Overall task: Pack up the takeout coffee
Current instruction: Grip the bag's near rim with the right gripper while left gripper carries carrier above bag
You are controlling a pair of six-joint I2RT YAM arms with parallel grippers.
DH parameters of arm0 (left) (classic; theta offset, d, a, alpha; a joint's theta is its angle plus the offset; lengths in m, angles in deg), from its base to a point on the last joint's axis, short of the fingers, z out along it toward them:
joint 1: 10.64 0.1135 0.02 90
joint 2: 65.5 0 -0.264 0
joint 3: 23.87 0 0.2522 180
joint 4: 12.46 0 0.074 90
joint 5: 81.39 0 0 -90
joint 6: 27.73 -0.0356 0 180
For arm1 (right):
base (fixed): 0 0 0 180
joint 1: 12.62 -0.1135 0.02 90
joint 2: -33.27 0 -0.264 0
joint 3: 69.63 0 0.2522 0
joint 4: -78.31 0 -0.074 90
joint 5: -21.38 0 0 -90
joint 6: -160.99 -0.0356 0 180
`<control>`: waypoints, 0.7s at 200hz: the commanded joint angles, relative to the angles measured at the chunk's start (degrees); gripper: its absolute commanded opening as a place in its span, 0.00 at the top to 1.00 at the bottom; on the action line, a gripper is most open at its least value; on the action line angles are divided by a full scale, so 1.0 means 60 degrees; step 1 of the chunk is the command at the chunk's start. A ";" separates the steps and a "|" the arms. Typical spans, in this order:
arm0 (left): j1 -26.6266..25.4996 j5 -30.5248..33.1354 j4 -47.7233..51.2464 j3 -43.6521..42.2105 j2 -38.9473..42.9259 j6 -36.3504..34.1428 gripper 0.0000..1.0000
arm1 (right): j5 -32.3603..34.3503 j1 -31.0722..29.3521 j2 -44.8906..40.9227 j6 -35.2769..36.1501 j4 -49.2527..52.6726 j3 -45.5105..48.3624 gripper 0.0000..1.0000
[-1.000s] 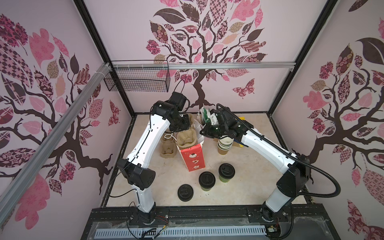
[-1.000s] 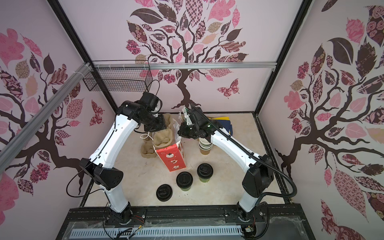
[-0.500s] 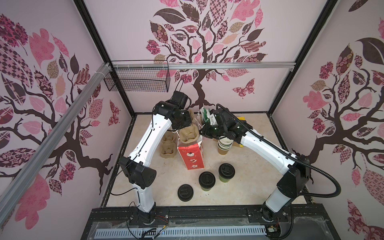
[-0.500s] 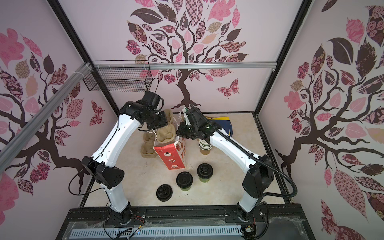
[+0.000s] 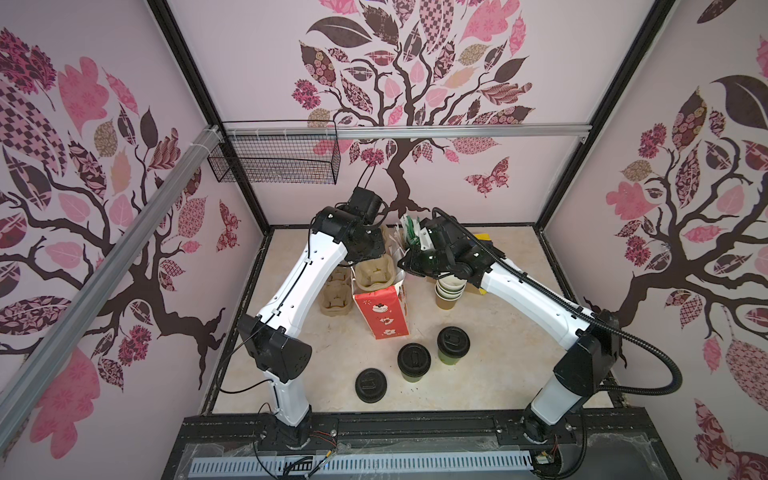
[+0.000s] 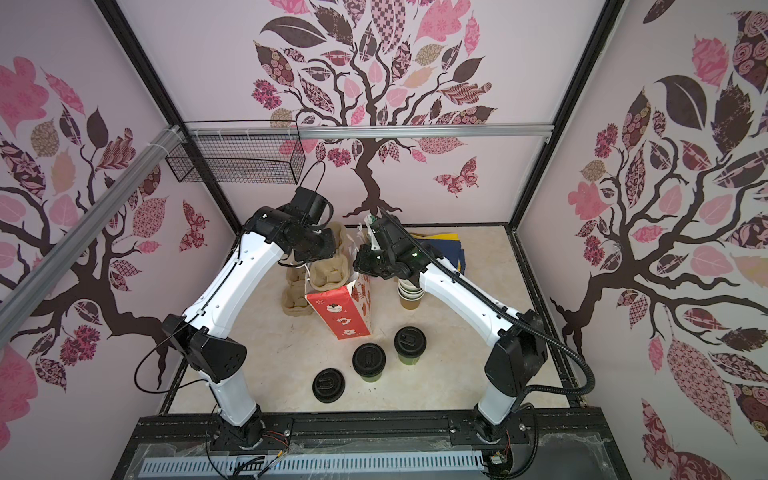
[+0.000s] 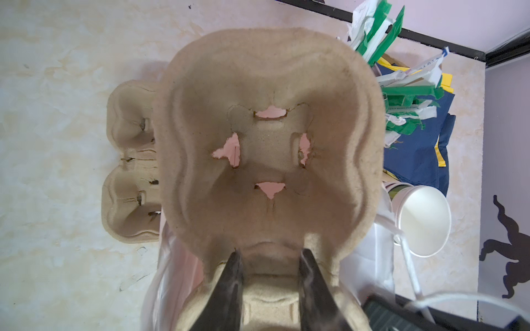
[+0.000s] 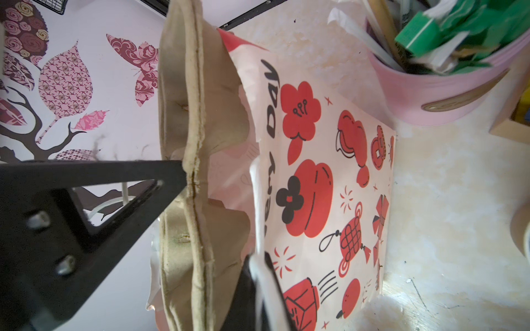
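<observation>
The takeout coffee is two lidded paper cups [image 5: 413, 361] [image 5: 453, 344] standing on the table in front of the red-and-white bag [image 5: 382, 313], seen in both top views [image 6: 368, 360] [image 6: 409, 343]. No gripper touches them. My left gripper [image 7: 272, 258] is shut on the middle ridge of a beige pulp carrier [image 7: 269, 137], which sits in the bag's open mouth [image 5: 376, 272]. My right gripper [image 8: 259, 268] is shut on the bag's [image 8: 329, 172] white rim and holds the mouth apart.
A loose black lid [image 5: 371, 385] lies left of the cups. More carriers [image 5: 334, 297] are stacked left of the bag. Empty cups [image 5: 449, 291] are stacked to its right. A pink holder of stirrers [image 8: 430, 86] and blue napkins [image 7: 415, 152] stand behind. A wire basket [image 5: 274, 164] hangs on the back wall.
The left arm has shifted slightly with the carrier, which has settled a little lower into the bag's mouth. The right gripper has kept its hold on the rim.
</observation>
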 commanded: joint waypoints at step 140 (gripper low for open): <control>-0.0081 0.0001 -0.0627 -0.0337 0.0315 -0.0334 0.79 | 0.0023 -0.0029 -0.0341 0.0098 0.0141 -0.0231 1.00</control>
